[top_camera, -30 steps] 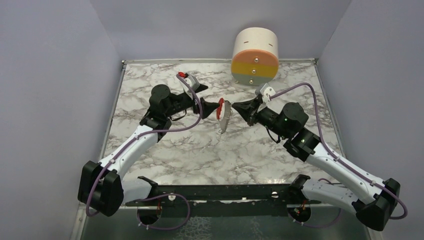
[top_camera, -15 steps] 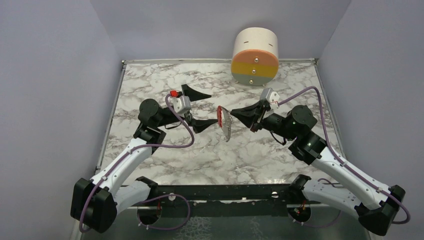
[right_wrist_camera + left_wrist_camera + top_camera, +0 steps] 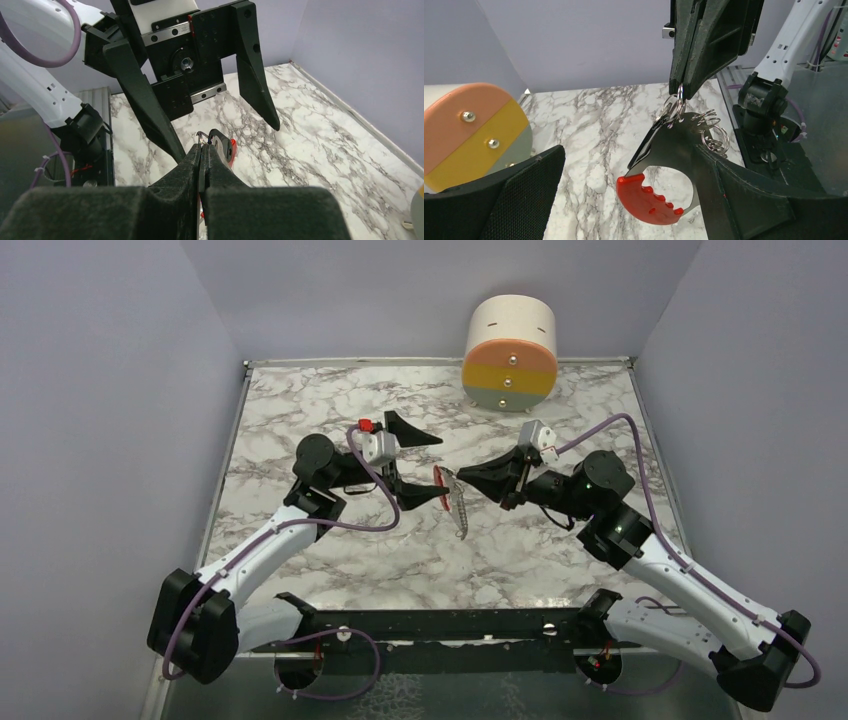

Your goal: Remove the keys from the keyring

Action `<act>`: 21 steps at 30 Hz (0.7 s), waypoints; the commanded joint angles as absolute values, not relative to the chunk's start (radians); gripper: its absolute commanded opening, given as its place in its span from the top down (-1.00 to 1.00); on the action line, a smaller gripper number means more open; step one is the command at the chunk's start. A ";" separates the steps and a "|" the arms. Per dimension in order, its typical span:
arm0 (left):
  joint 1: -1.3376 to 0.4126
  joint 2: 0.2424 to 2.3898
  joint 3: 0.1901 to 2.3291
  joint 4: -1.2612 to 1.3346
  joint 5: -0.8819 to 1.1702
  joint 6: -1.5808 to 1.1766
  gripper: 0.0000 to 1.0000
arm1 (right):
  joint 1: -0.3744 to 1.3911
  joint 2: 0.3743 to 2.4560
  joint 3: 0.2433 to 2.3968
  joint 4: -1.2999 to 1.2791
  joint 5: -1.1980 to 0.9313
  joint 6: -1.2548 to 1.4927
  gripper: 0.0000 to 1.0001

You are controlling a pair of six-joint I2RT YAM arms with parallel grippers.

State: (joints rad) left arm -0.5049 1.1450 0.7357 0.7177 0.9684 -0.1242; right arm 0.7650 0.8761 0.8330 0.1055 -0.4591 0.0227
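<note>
Two grippers face each other above the table (image 3: 400,560). Right gripper (image 3: 465,477): fingers pressed together on the keyring (image 3: 672,106), from which the keys (image 3: 458,505) hang in mid-air. Left gripper (image 3: 437,471): fingers spread fully, holding nothing, one either side of the red key (image 3: 651,200).

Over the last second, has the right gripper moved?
Yes. The right gripper, jaws shut on the keyring, has shifted away from the striped drum, toward the table's near edge.
</note>
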 commanded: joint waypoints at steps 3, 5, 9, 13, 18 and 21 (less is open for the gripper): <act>-0.520 1.166 0.725 0.790 0.993 -0.165 -0.98 | 0.771 0.847 0.874 0.163 -0.498 0.041 0.98; -0.525 1.175 0.721 0.803 0.994 -0.179 -0.98 | 0.772 0.840 0.873 0.169 -0.501 0.040 0.98; -0.537 1.195 0.708 0.848 0.987 -0.213 -0.98 | 0.772 0.829 0.870 0.191 -0.498 0.041 0.98; -0.547 1.224 0.694 0.918 0.963 -0.268 -0.98 | 0.771 0.828 0.870 0.206 -0.502 0.043 0.98; -0.548 1.267 0.657 1.204 0.964 -0.437 -0.98 | 0.771 0.840 0.860 0.214 -0.516 0.052 0.98; -0.548 1.303 0.639 1.392 0.966 -0.555 -0.98 | 0.771 0.838 0.847 0.222 -0.507 0.055 0.98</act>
State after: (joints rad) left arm -0.5446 1.2682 0.6594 1.0546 0.9710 -0.3672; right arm 0.7650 0.8436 0.8330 0.1604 -0.4889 0.0402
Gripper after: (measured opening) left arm 0.991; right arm 0.015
